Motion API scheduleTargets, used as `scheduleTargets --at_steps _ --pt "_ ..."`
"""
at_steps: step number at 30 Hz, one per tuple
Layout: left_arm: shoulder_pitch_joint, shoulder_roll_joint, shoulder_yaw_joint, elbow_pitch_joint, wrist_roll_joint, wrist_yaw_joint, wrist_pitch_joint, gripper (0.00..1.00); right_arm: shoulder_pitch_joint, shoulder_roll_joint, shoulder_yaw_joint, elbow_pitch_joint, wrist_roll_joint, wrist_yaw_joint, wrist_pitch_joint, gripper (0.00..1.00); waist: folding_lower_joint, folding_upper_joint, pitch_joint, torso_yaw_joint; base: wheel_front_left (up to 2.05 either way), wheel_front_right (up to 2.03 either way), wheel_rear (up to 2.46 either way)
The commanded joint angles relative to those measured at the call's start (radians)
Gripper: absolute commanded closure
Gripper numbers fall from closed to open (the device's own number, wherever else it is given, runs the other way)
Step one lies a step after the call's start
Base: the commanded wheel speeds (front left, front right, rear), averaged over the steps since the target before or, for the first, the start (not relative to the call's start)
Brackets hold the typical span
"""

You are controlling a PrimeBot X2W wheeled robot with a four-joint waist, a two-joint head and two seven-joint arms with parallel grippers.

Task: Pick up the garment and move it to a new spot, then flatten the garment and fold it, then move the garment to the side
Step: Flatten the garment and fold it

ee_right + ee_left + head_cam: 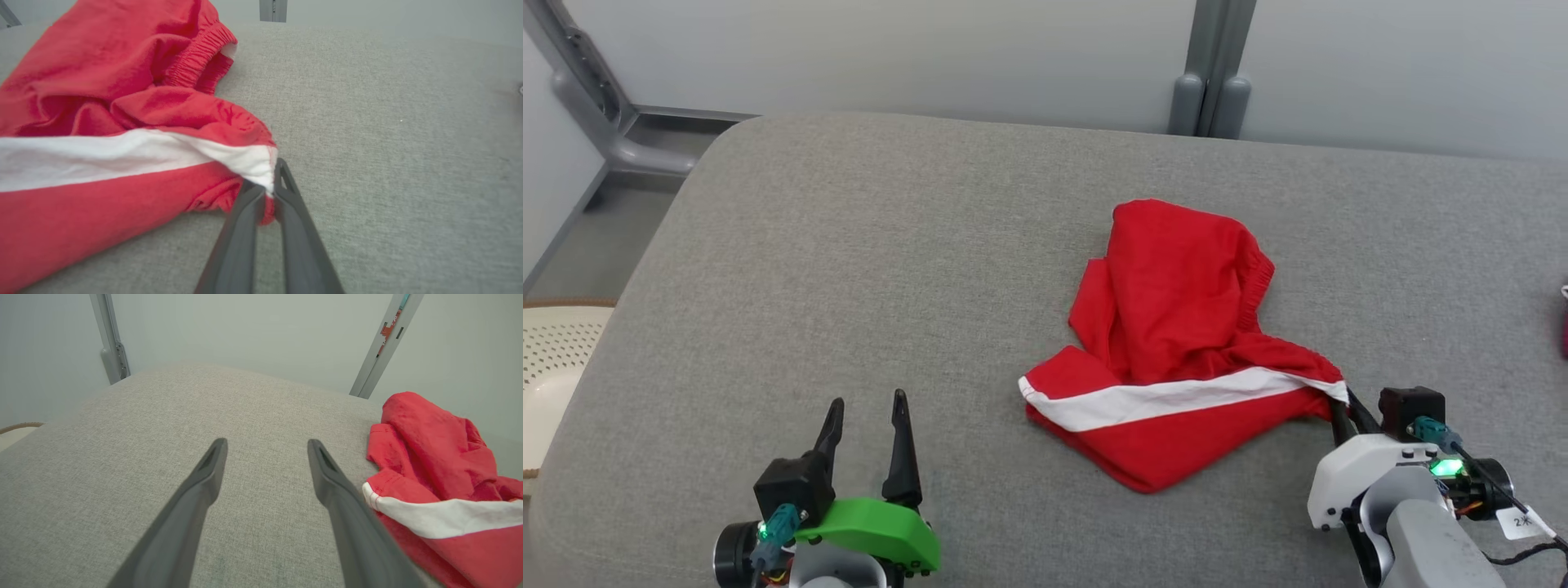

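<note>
Grey fabric-covered surface (pixel 849 245) with crumpled red, white-striped garment (pixel 1176 310) on it.

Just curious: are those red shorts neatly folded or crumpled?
Crumpled: the red shorts lie bunched in uneven heaps on the grey cushion, not flat.

Soft, even, bright light lies across the grey cushion (pixel 849 286). The red garment (pixel 1176 343) throws only a thin, faint shadow along its near hem, a little darker under the corner held beside the right gripper (pixel 267 183). A small green lamp (pixel 1447 467) glows just right of the garment. In the wrist views the right gripper and the left gripper (pixel 265 447) blur towards the lens. The metal post (pixel 384 347) behind the garment leans, bent by the wide lens, and the wall beyond the garment looks hazy.
</note>
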State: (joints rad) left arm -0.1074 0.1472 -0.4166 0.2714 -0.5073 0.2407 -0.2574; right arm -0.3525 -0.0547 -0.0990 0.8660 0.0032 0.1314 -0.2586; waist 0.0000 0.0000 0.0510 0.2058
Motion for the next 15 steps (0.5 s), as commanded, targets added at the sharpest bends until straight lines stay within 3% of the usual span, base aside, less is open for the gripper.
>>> scheduleTargets --at_steps 1,4,5,6,7,15 --pt "0.007 0.0 0.005 0.005 -0.008 -0.003 -0.005 0.0 0.017 -0.001 -0.022 -0.013 -0.03 -0.002 -0.008 1.0 0.0 0.0 0.009 -0.022 0.0 0.0 0.0" --pt "-0.001 -0.005 0.005 0.01 -0.008 -0.01 -0.007 0.0 0.034 0.002 -0.065 -0.037 -0.084 -0.002 -0.007 1.0 0.0 0.0 0.013 -0.036 0.0 0.0 0.0" --pt "-0.003 -0.007 0.005 0.012 -0.008 -0.012 -0.007 0.0 0.039 0.002 -0.074 -0.043 -0.092 -0.002 -0.007 0.75 0.0 0.0 0.013 -0.039 0.0 0.0 0.0" --pt "-0.005 -0.009 0.007 0.014 -0.008 -0.013 -0.008 0.0 0.044 0.003 -0.073 -0.046 -0.088 -0.002 -0.007 0.34 0.0 0.0 0.012 -0.043 0.0 0.0 0.0" --pt "-0.007 -0.01 0.007 0.015 -0.008 -0.016 -0.008 0.0 0.048 0.003 -0.07 -0.051 -0.081 -0.002 -0.007 0.0 0.0 0.0 0.012 -0.046 0.0 0.0 0.0" --pt "-0.026 -0.024 0.005 0.037 -0.004 -0.052 -0.008 0.0 0.103 0.003 -0.049 -0.125 -0.022 -0.002 -0.007 0.0 0.0 0.0 -0.008 -0.074 0.0 0.0 0.0"
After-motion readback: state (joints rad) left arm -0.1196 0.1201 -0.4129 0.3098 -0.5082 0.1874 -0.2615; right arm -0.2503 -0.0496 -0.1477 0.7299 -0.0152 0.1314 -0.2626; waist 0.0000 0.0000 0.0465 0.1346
